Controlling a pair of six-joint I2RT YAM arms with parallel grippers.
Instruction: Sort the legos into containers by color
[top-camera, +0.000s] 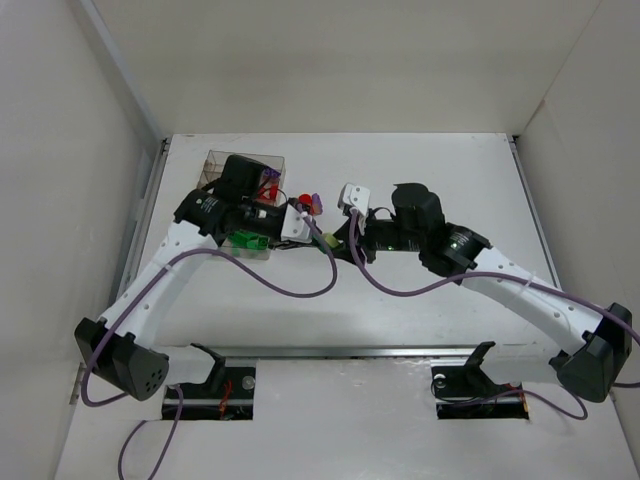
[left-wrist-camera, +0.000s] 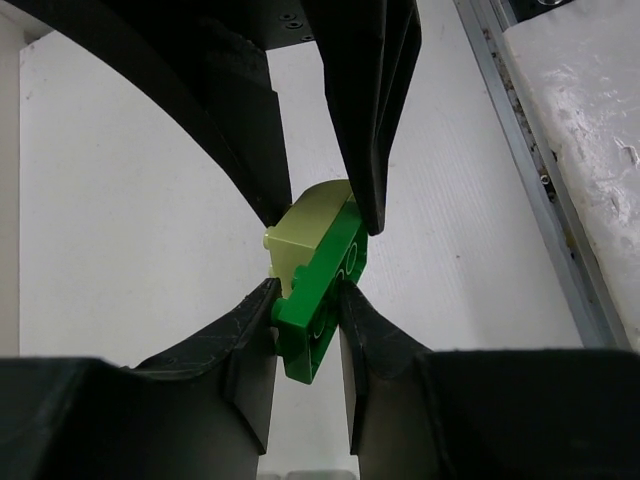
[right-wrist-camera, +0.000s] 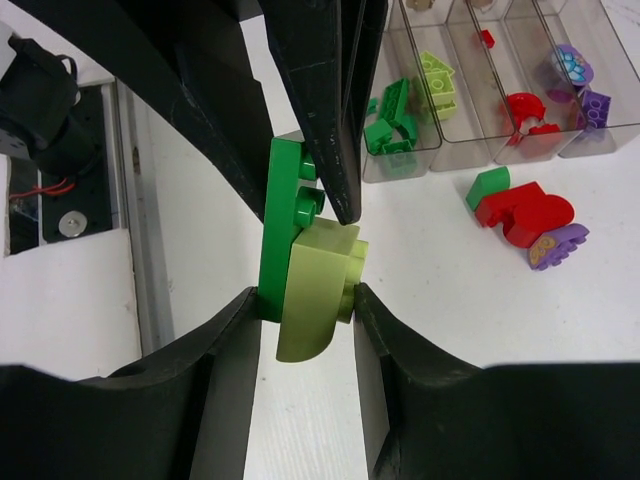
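- You have one stacked pair (right-wrist-camera: 305, 250) of legos caught between both arms: a flat dark green brick (right-wrist-camera: 280, 220) with round studs, and a glossy lime brick (right-wrist-camera: 315, 290) with one rounded edge pressed onto it.
- Your left end effector (left-wrist-camera: 305, 305) is narrowed onto the green brick alone, with its matte black fingers (left-wrist-camera: 255, 320) tight on the two faces.
- Your right end effector (right-wrist-camera: 305, 300) grips the whole pair. One pad is on the green brick and the other is on the lime brick.
- The pair sits near the long side of the tray (right-wrist-camera: 470, 160), beside the corner where the green pieces lie, over the white table (right-wrist-camera: 450, 330).
- The tray is clear, thin-walled plastic with four long compartments.
- At the tray end nearest the pair there is a small heap of green bricks (right-wrist-camera: 392, 120), too overlapped to count.
- Several lime pieces lie just beside that heap. Through the clear walls you cannot tell whether a divider stands between them.
- Further across the tray you see one red arch (right-wrist-camera: 525, 110) and two purple pieces (right-wrist-camera: 572, 65). One of the purple pieces carries a pale printed pattern.
- Just outside the tray's long side, three loose pieces touch in a cluster. They are a small green block (right-wrist-camera: 488, 185), a rounded red piece (right-wrist-camera: 525, 212) and a purple piece (right-wrist-camera: 558, 245) with a yellowish print too small to read.
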